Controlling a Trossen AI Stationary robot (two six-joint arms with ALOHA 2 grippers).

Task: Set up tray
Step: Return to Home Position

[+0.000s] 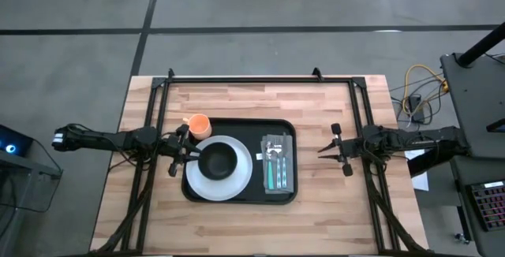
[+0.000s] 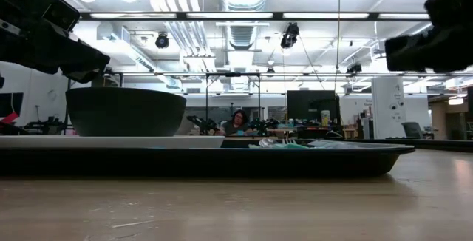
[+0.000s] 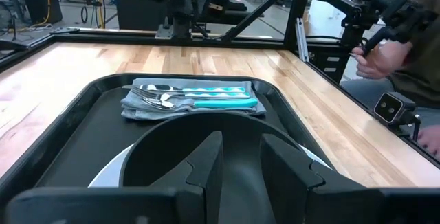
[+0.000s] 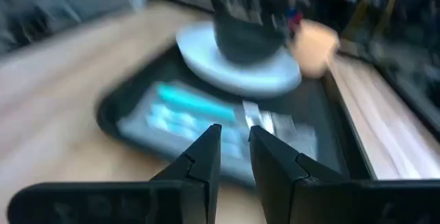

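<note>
Tray (image 1: 245, 128) edge first: the left gripper (image 1: 189, 153) hangs over its left end, fingers narrowly parted and empty, beside the dark round bowl (image 1: 218, 161) on the white plate (image 1: 237, 184). The right gripper (image 1: 322, 150), fingers a slit apart and empty, hangs clear of the right rim over open wood-plank worktop (image 1: 237, 229). The tray is flat and black with rounded corners. It lies mid-worktop with its long axis left to right and a gray napkin (image 1: 288, 180) at its right end.

One tray (image 1: 245, 129), plate (image 1: 241, 180); maybe three utensils (image 1: 276, 162)
</note>
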